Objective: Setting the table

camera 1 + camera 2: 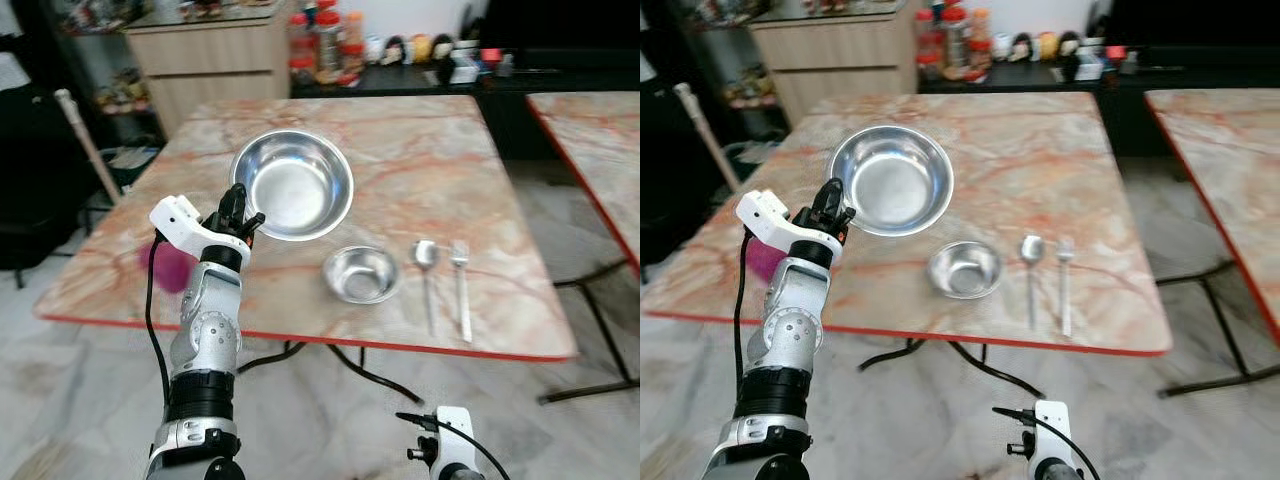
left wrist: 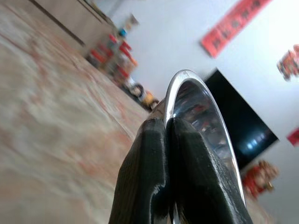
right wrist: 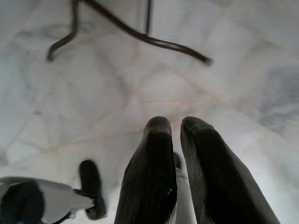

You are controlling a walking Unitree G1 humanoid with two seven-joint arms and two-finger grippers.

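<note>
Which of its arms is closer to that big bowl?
Left. The left gripper pinches the big bowl's rim; the right gripper hangs low over the floor, below the table.

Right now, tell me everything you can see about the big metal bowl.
The big bowl is round, shiny steel, wide and shallow, and empty. It hangs in the air over the marble table, behind the small bowl and apart from it. The left pincer is shut on its near rim, one finger on each side of the thin edge.

The table (image 1: 420,180) is beige marble with orange veins and red edge; the large bowl (image 1: 292,185) is silver
</note>
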